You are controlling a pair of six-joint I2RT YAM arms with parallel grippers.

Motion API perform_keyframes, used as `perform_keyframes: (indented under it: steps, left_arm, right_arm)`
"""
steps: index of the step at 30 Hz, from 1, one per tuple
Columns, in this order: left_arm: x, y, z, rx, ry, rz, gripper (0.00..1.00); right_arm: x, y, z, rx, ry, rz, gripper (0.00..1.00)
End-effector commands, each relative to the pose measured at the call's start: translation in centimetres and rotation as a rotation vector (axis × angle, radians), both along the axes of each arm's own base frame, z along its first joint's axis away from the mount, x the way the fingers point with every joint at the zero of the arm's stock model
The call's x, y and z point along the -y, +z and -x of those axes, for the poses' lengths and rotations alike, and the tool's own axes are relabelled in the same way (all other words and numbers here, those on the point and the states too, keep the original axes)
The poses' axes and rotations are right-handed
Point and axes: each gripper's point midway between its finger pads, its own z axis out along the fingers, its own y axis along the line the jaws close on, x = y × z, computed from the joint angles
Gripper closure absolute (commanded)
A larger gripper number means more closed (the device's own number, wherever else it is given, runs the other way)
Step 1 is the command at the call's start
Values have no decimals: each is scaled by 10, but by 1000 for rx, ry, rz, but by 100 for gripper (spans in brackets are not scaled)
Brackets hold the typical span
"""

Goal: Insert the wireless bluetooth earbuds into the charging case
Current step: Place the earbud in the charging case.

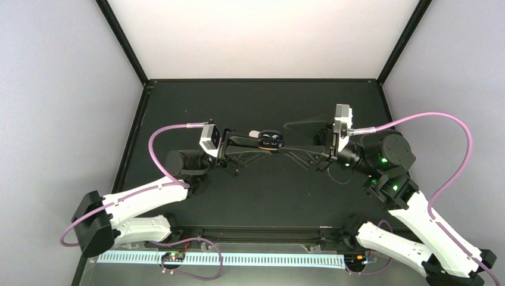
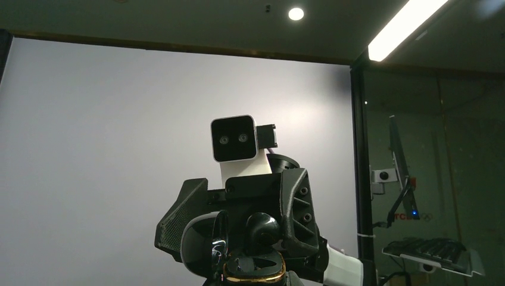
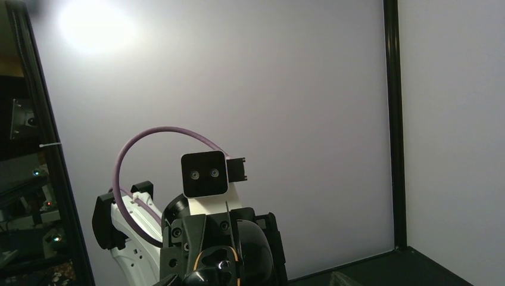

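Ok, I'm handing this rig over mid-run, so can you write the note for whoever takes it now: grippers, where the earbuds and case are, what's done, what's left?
Left gripper: shut, held up above the table, tip to tip with the right.
Right gripper: up there too; open or shut cannot be told.
Charging case: seems open, dark inside showing, at the meeting fingertips. Which gripper bears it is unclear.
Earbuds: none seen loose on the table. A small white piece beside the case may be one.
Done: cannot be confirmed.
Left: check that both earbuds are seated in the case.
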Motion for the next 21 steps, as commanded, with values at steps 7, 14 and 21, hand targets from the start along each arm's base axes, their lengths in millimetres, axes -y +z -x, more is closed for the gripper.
perform_keyframes:
  steps: [7, 14, 21]
  left_arm:
    - [3, -3, 10, 36, -40, -15, 98]
    - [3, -3, 9, 35, -36, -16, 99]
    - [3, -4, 9, 36, -31, -15, 99]
  right_arm:
    - [-3, 6, -20, -44, -71, -7, 35]
    - [-9, 8, -20, -46, -46, 4, 34]
    - [-10, 11, -15, -36, -19, 13, 25]
